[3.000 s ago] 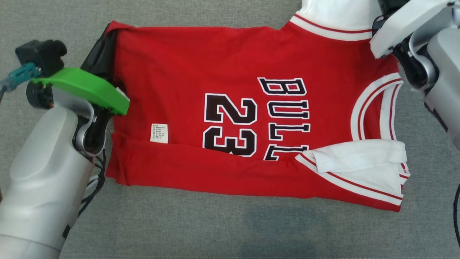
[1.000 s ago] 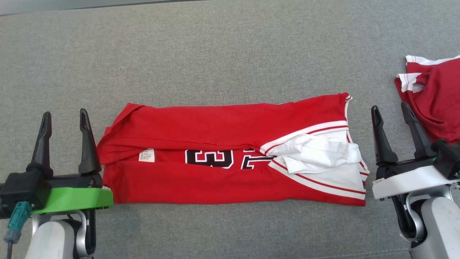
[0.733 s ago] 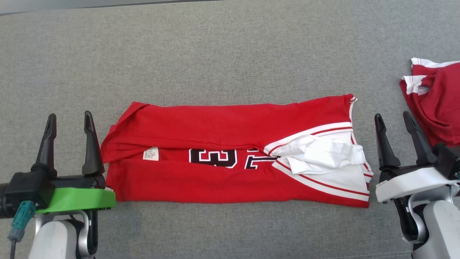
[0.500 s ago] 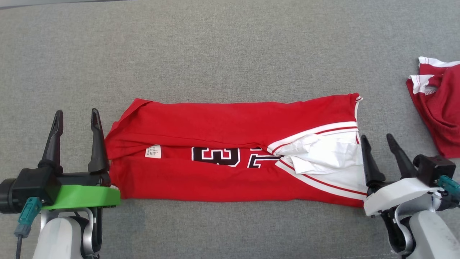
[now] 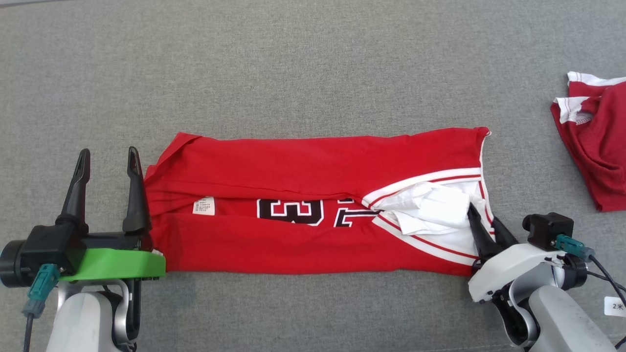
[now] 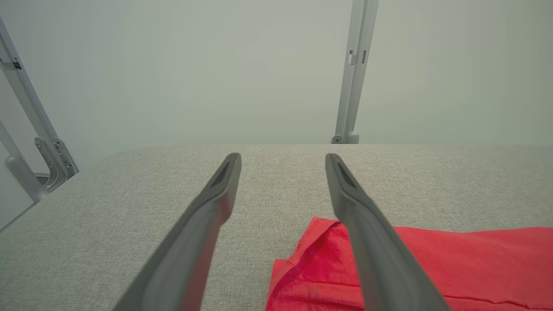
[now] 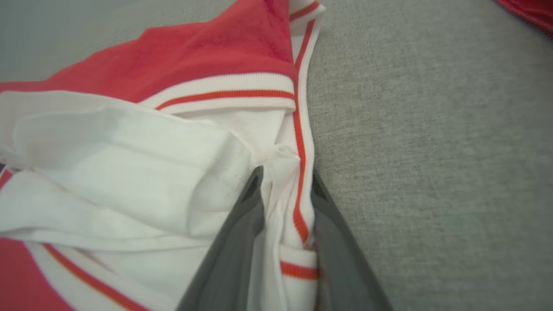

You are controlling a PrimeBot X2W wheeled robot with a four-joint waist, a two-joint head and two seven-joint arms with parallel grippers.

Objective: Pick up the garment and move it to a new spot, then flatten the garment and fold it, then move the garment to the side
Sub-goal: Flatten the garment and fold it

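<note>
Right hand pinches the white-trimmed edge of the folded red basketball jersey; left hand spread wide, empty, beside its hem.

Red jersey, white trim, folded into long strip, flat on grey surface.

Left gripper points straight ahead, fingers spread wide. Right gripper leans left, fingers pinching the shirt edge between them.
</note>
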